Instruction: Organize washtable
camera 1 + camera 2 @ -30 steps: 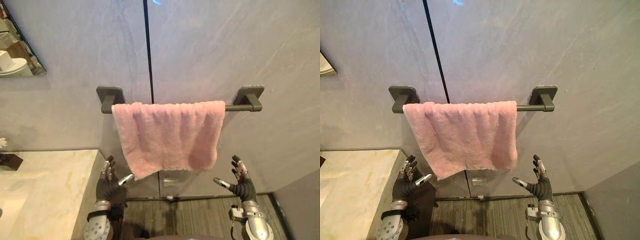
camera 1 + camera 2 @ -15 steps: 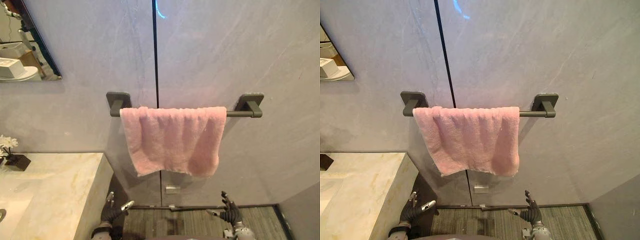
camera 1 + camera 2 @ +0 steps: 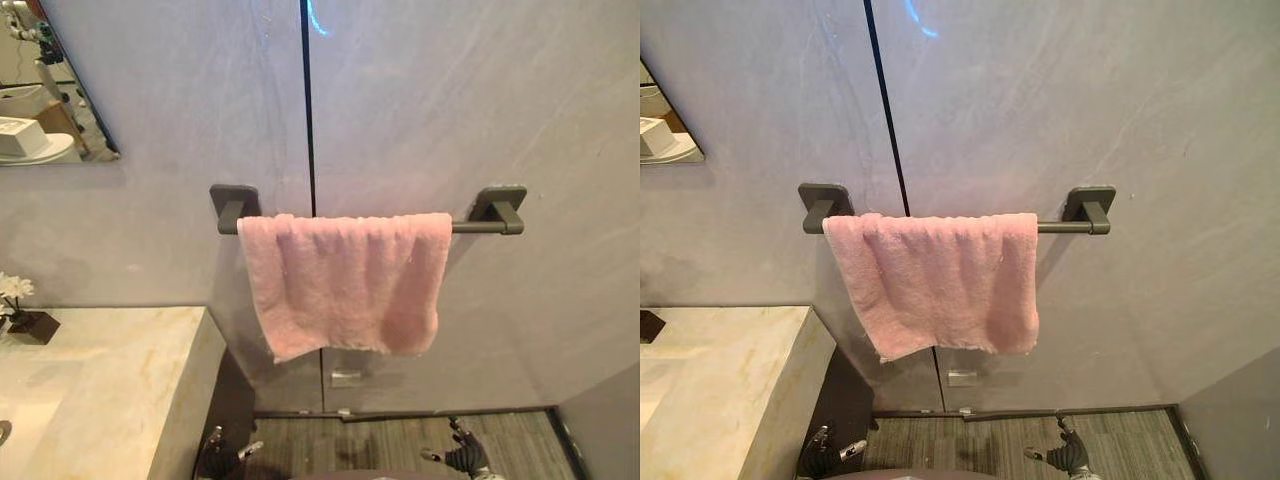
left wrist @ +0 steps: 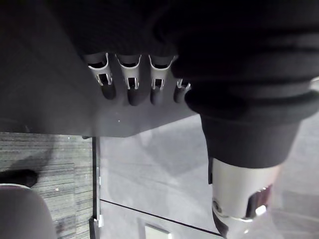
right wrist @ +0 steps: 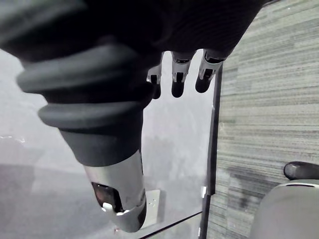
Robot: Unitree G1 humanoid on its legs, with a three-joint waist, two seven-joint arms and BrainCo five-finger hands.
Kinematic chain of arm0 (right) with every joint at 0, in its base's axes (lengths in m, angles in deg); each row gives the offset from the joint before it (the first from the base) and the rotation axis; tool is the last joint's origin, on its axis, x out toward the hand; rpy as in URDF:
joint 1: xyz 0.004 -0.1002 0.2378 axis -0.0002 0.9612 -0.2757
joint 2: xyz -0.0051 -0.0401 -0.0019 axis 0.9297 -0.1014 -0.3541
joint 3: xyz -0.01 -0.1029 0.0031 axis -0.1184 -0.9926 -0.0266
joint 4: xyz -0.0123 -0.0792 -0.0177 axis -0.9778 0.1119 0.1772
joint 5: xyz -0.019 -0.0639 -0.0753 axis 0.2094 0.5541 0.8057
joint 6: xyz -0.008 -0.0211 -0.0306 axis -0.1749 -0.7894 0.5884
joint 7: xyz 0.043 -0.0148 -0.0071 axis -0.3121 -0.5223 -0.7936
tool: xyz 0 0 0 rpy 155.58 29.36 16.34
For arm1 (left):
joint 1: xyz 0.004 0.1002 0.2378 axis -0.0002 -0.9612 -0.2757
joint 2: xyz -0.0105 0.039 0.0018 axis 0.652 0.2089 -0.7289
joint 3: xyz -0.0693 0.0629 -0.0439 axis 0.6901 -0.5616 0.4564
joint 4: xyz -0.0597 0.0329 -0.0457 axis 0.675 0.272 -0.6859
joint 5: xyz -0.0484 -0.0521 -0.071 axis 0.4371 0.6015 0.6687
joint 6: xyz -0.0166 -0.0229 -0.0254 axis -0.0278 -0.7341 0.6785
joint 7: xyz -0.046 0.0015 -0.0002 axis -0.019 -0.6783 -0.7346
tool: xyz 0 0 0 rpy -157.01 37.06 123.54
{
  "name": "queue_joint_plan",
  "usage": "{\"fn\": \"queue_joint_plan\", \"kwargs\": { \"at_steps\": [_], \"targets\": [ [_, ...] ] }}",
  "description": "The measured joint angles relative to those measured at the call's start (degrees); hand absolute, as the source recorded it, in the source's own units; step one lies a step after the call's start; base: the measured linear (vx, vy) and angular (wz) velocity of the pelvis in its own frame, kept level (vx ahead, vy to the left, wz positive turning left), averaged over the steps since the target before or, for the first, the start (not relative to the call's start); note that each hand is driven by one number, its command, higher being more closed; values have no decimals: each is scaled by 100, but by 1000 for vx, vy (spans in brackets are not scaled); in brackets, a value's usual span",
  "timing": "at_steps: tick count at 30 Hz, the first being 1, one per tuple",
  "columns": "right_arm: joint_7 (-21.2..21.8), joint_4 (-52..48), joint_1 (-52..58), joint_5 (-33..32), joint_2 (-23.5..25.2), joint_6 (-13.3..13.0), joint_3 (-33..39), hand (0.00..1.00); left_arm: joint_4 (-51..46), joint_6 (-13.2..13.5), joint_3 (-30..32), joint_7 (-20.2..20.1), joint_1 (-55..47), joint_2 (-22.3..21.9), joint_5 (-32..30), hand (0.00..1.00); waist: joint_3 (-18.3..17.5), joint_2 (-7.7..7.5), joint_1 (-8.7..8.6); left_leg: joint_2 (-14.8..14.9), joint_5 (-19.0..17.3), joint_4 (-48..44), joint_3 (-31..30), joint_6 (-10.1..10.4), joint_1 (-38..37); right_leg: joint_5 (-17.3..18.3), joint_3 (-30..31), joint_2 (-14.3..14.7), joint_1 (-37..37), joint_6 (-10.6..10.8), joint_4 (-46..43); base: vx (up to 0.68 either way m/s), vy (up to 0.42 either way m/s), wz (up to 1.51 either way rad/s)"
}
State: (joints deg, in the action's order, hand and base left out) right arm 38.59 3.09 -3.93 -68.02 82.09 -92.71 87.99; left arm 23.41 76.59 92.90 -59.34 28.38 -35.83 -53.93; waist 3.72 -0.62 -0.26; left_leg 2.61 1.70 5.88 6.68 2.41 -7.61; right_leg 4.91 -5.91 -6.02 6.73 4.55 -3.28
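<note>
A pink towel (image 3: 345, 283) hangs draped over a dark grey towel bar (image 3: 480, 224) fixed to the grey wall. Its lower left corner hangs a little longer than the rest. My left hand (image 3: 220, 458) shows low at the bottom edge beside the washtable, fingers straight and holding nothing. Low on the other side, my right hand (image 3: 462, 457) is open too, over the striped floor. Both hands are well below the towel and apart from it. In the wrist views the left hand's fingers (image 4: 130, 79) and the right hand's fingers (image 5: 178, 77) are relaxed and empty.
The marble washtable (image 3: 100, 380) stands at the lower left, with a small flower pot (image 3: 28, 322) on it near the wall. A mirror (image 3: 50, 90) hangs at the upper left. A socket plate (image 3: 345, 378) sits low on the wall under the towel.
Both hands have dropped from just below the towel's lower edge to the bottom of the view. The towel stays on the bar. The camera has tilted up and shifted slightly.
</note>
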Motion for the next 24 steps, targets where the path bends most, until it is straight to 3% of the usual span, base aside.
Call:
{"fn": "queue_joint_plan", "kwargs": {
  "at_steps": [3, 4, 5, 7, 9, 10, 11, 13, 14, 15, 16, 17, 18, 20, 22, 24],
  "targets": [
    [-71, -18, -211, -12, 69, 48, -7, 0, -62, 4, 49, 49, 370, 13, 52, 0, 125, -86, 127, 33, -173, -534, -54, -55, 689, 157, 147, -19, -715, 104, -780, -41, -7, 7],
    [-75, -27, -339, -19, 82, 52, -11, 0, -71, 5, 84, 87, 526, 1, 108, 0, 254, -37, 140, 143, -227, -837, -186, -115, 978, 192, 302, 16, -983, 123, -1177, -63, -4, 45],
    [-75, -111, -397, -32, 111, 55, -44, 0, -87, 8, 112, 112, 666, 1, 182, 0, 327, -36, 116, 189, -252, -1088, -321, -109, 1251, 441, 446, 1, -1339, 90, -2086, -16, -44, 81],
    [-73, -247, -241, -64, 193, 57, -69, 0, -174, 13, 122, 132, 809, 46, 228, 0, 301, -134, 126, 153, -273, -1703, -743, -53, 1782, 745, 890, -109, -1420, 309, -3407, 40, -131, 107],
    [-77, -351, -296, -248, 242, 55, -136, 0, -252, 9, 224, 182, 847, 41, 314, 0, 344, -331, 225, 82, -271, -2344, -779, -56, 2301, 983, 1495, -313, -967, 620, -3459, -40, -252, 69],
    [-78, -430, -337, -301, 230, 55, -175, 0, -259, 6, 225, 243, 856, 21, 382, 0, 381, -390, 320, 77, -271, -2570, -740, -55, 2461, 1010, 1669, -352, -685, 574, -3030, -173, -315, 40],
    [-94, -523, -421, -403, 220, 46, -173, 0, -255, 10, 211, 259, 864, -51, 421, 0, 389, -428, 431, 121, -270, -2843, -704, -52, 2686, 1336, 1825, -293, -228, 478, -2286, -264, -333, 34],
    [-145, -546, -662, -560, 133, 15, -179, 0, -273, 21, 193, 254, 822, -231, 435, 0, 515, -227, 465, 384, -90, -2853, -855, 214, 2871, 1792, 1616, -17, -47, 218, -1860, -348, -350, 47],
    [-207, -608, -699, -653, 84, 9, -179, 0, -279, 21, 103, 251, 787, -348, 450, 0, 559, -55, 448, 553, 76, -2763, -1018, 374, 2986, 2018, 1334, 235, -66, -38, -1862, -445, -392, 89],
    [-257, -611, -726, -684, 38, 13, -181, 0, -274, 15, 20, 247, 785, -448, 540, 0, 674, 90, 427, 665, 605, -2367, -1132, 447, 2994, 2139, 1056, 517, -89, -227, -1910, -568, -431, 113],
    [-293, -584, -706, -712, 21, 14, -172, 0, -265, 9, -25, 243, 794, -481, 566, 0, 741, 102, 380, 712, 1069, -1912, -1111, 474, 2889, 2061, 845, 555, -98, -378, -1905, -462, -307, 131],
    [-337, -522, -674, -756, 46, 29, -152, 0, -297, 5, -20, 231, 797, -537, 652, 0, 829, 57, 370, 746, 898, -2105, -873, 488, 2851, 1984, 501, 615, -92, -520, -1917, -452, -311, 130],
    [-359, -494, -539, -838, 25, 49, -122, 0, -301, 3, -22, 241, 794, -496, 671, 0, 840, 15, 404, 711, 384, -2794, -525, 419, 2833, 1894, 165, 590, -107, -672, -1932, -310, -244, 122],
    [-374, -497, -456, -846, 6, 49, -119, 0, -315, 4, -26, 256, 796, -432, 674, 0, 832, -24, 369, 756, -196, -3548, -143, 313, 2809, 1791, -176, 550, -154, -764, -1876, -259, -194, 100],
    [-370, -495, -428, -849, 10, 47, -161, 0, -482, 2, -19, 255, 746, -408, 674, 0, 811, -58, 246, 1049, -776, -4373, 338, 126, 2608, 1562, -672, 525, -212, -853, -1706, -245, -131, 117],
    [-369, -401, -365, -884, 24, 42, -131, 0, -533, 5, -25, 251, 764, -398, 673, 0, 766, -72, 208, 1361, -1143, -4561, 653, 188, 2167, 1397, -1077, 509, -218, -926, -1527, -189, -54, 116]
  ]
}}
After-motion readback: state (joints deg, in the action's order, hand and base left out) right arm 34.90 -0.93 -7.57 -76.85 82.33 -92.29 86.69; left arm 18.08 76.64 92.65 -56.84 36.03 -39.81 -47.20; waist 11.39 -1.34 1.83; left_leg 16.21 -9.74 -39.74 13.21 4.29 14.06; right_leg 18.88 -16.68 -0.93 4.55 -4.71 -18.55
